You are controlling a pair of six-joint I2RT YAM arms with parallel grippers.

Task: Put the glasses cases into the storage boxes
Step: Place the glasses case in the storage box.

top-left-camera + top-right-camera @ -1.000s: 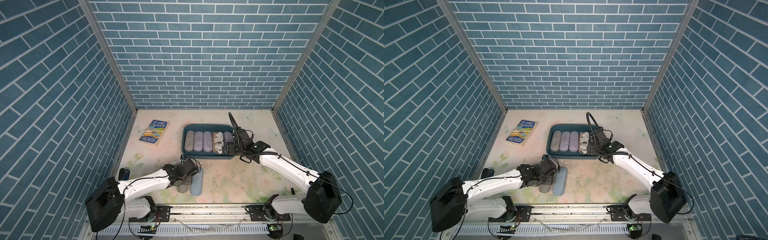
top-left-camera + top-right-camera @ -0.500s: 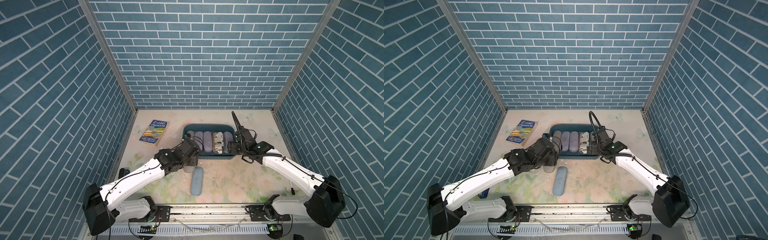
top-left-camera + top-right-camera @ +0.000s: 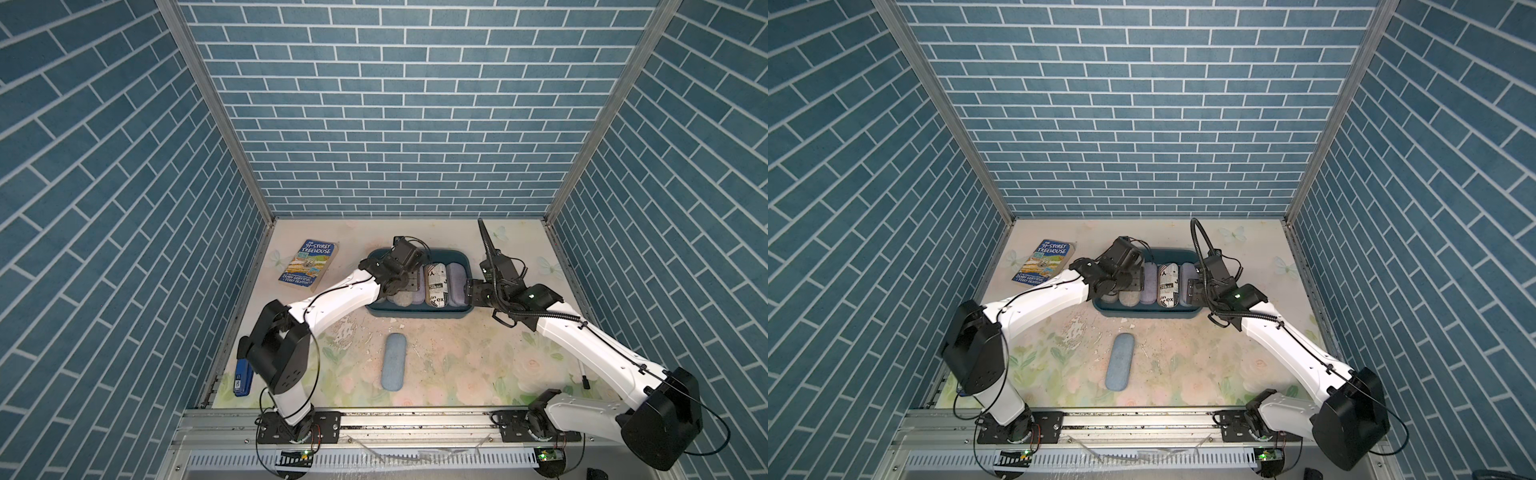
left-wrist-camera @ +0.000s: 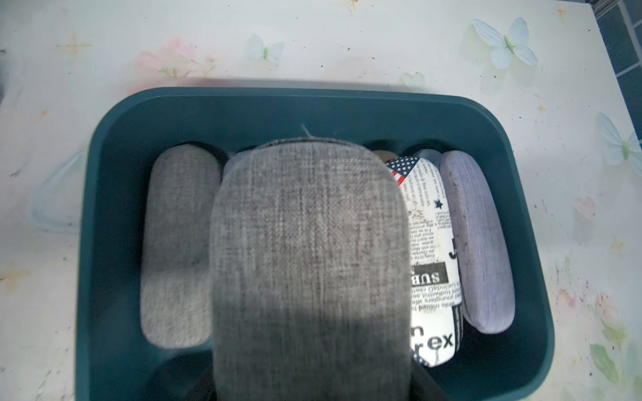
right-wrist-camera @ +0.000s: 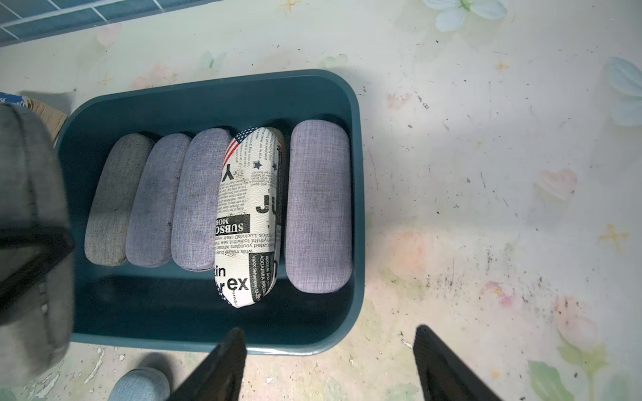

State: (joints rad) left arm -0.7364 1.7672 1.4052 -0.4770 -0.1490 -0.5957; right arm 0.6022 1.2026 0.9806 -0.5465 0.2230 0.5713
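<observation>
- Blue brick-pattern walls [image 3: 395,124] close in three sides. The tabletop [image 3: 457,365] has a pale floral and butterfly print, scuffed near the middle.
- Storage box [image 3: 419,316] [image 3: 1142,314]: dark teal plastic tub with rounded corners, set towards the back of the tabletop.
- Contents, one row packed side by side, listed from the left arm's end: grey case [image 5: 114,201], first lavender case [image 5: 156,205], second lavender case [image 5: 201,198], newspaper-print case [image 5: 248,215], third lavender case [image 5: 318,205]. The newspaper-print case rides higher than its neighbours, and its near end sticks out past the row.
- Dark grey case [image 4: 309,260]: clamped in the left gripper [image 3: 401,284] and held above the box interior, over the lavender cases. Whether it touches them cannot be told.
- Right gripper [image 5: 330,330]: jaws wide apart with nothing between them, by the front corner of the box on the right arm's side.
- Light blue case [image 3: 394,361] [image 3: 1119,362]: flat on the tabletop in front of the box, well apart from it and from both grippers.
- Book [image 3: 309,266], "The 91-Storey Treehouse": flat on the tabletop, beside the box on the left arm's side.
- Stapler [image 3: 242,376]: blue, at the tabletop's edge near the left arm's base.
</observation>
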